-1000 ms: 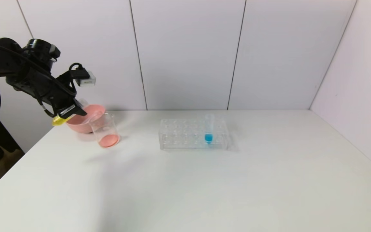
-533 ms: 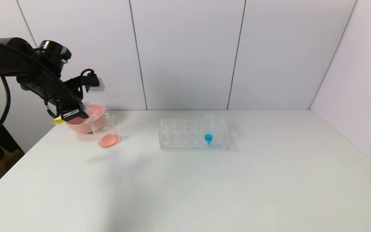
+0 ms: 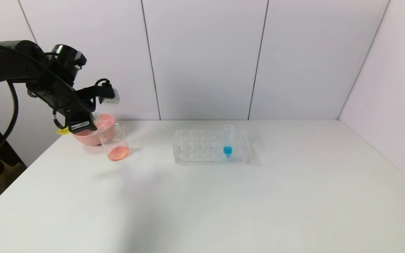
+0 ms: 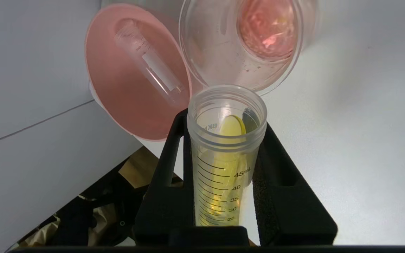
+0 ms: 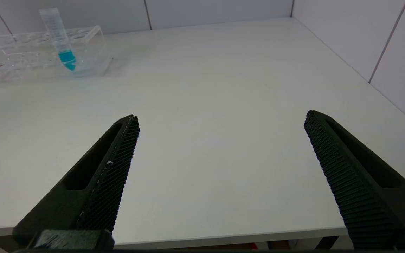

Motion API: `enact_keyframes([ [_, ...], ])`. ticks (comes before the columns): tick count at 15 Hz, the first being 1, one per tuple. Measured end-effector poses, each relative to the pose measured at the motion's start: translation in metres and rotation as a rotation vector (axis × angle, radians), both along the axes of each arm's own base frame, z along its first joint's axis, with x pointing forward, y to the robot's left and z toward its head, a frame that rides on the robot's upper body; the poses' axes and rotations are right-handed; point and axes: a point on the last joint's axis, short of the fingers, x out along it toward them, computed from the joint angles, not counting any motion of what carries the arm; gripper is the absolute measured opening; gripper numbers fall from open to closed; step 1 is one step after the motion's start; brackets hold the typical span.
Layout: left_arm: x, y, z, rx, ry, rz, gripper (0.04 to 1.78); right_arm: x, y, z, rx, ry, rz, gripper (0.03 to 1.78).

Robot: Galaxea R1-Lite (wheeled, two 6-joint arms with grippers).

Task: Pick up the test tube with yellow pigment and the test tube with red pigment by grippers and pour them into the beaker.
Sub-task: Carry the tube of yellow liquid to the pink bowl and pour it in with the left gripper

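Beaker [image 3: 115, 144] of clear glass stands at the far left of the white table [image 3: 223, 203], touching or just in front of a pink bowl [image 3: 89, 135], and holds a shallow pinkish-red pool at its bottom. The left gripper [image 3: 83, 125] hangs over the bowl beside the beaker's rim, its fingers [image 4: 167, 182] clamped on the test tube with yellow pigment [image 4: 223, 154]. That tube is tilted, its open mouth pointing toward the beaker; in the head view only its yellow tip [image 3: 63, 131] shows behind the gripper, lower than the mouth end. The left wrist view shows yellow liquid lying along the inside of the tube toward the mouth, with dark graduation marks up the wall, and the mouth sits just short of the beaker's rim [image 4: 223, 82]. Inside the pink bowl lies an empty clear tube [image 4: 146, 66]; it cannot be told whether this is the test tube with red pigment.

Near the middle of the table a clear plastic tube rack [image 3: 209, 151] holds one upright tube with blue liquid [image 3: 227, 142] at its tip, toward the rack's right end. The right gripper [image 5: 220, 147] hovers well above the near edge of the table, well apart from the rack, with its fingers spread wide and nothing between them.
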Motion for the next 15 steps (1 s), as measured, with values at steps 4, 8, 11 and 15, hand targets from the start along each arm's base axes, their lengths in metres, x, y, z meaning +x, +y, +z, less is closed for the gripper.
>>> enact_keyframes([
  [4,0.005,0.002,-0.007,0.051,0.011,0.040,0.47,0.000,0.000,0.000,0.000,0.000,0.000,1.71],
  [8,0.010,0.003,-0.014,0.081,0.026,0.060,0.47,0.000,0.000,0.000,0.000,0.000,0.000,1.71],
  [11,0.012,0.001,-0.017,0.141,0.037,0.079,0.47,0.000,0.000,0.000,0.000,0.000,0.000,1.71],
  [15,0.015,-0.006,-0.021,0.187,0.043,0.091,0.47,0.000,0.000,0.000,0.000,0.000,0.000,1.71],
])
